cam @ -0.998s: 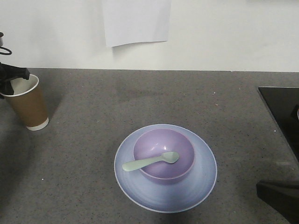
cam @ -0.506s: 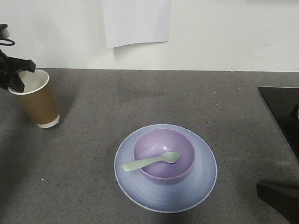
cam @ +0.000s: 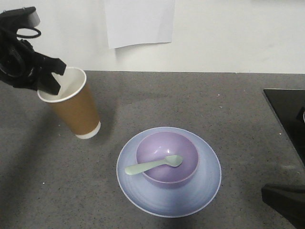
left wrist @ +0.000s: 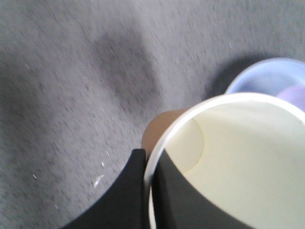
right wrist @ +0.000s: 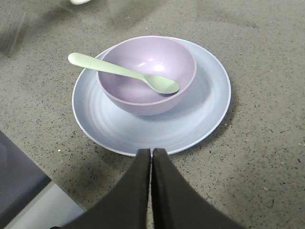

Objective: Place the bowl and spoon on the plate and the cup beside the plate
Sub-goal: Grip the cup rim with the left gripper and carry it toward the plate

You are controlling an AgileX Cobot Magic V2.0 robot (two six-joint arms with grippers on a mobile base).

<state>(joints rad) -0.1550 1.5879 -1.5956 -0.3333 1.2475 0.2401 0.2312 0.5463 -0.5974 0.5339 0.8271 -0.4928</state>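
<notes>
Cup (cam: pixel 71 102) tilted and lifted off the grey surface (cam: pixel 190 100), near the plate (cam: pixel 209 179) but apart, rim pinched by left end effector (cam: pixel 47 78); bowl (cam: pixel 167 157) and spoon (cam: pixel 152 165) on plate already; right end effector (right wrist: pixel 151 162) closed, empty; next, likely set cup upright beside plate.

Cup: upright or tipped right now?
Tipped. In the front view the cup leans, its rim toward the left gripper clamping it and its base toward the plate. The base is off the counter.
</notes>
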